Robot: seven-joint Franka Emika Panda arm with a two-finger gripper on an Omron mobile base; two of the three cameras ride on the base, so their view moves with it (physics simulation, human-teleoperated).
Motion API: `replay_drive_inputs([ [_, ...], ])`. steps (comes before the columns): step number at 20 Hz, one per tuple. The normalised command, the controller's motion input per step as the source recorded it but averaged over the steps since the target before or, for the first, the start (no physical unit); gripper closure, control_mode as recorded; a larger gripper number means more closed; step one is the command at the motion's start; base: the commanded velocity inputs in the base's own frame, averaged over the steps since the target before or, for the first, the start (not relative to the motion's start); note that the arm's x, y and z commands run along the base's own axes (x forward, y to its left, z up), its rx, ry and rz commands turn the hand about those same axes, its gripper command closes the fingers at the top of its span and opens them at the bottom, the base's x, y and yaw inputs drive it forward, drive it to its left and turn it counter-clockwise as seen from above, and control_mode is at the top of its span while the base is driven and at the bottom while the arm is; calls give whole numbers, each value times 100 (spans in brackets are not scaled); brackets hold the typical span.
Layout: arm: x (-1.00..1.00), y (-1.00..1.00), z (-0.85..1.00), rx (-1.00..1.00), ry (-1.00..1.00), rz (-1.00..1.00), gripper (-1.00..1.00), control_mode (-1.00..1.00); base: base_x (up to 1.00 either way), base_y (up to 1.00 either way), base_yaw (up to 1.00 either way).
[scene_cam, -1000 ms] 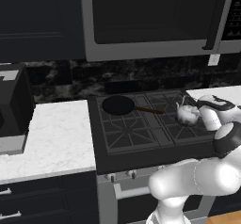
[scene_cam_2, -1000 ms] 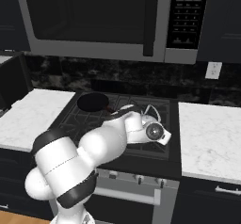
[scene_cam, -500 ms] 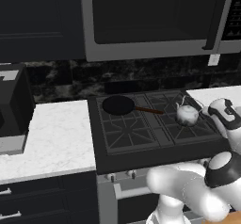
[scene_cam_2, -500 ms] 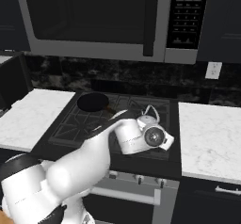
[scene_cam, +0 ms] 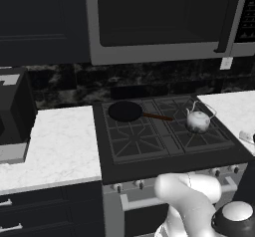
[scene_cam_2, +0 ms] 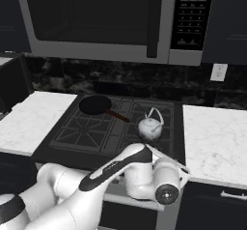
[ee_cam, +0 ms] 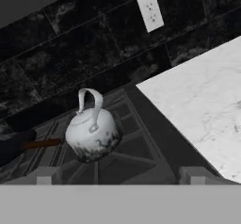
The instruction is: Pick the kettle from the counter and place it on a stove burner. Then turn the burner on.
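Dim, flat rendered light, soft low-detail pictures, pale counter [scene_cam: 60,146] brightest, no glare

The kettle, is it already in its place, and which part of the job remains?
Done: the kettle stands on a stove burner at the right of the cooktop, off the counter. In hand: nothing; the gripper is open, apart from the kettle. Left: turning the burner on; no flame shows, and the knobs on the stove front look untouched.

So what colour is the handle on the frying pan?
Brown. The frying pan's handle shows best in the left base view, sticking out toward the kettle.
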Motion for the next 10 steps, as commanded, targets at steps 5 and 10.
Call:
replay_drive_inputs([
  [5, -63, -28, -14, -5, -31, 7, -100, -100, 0, 0, 0],
  [10, -50, -15, -25, -7, -28, 9, -100, -100, 0, 0, 0],
])
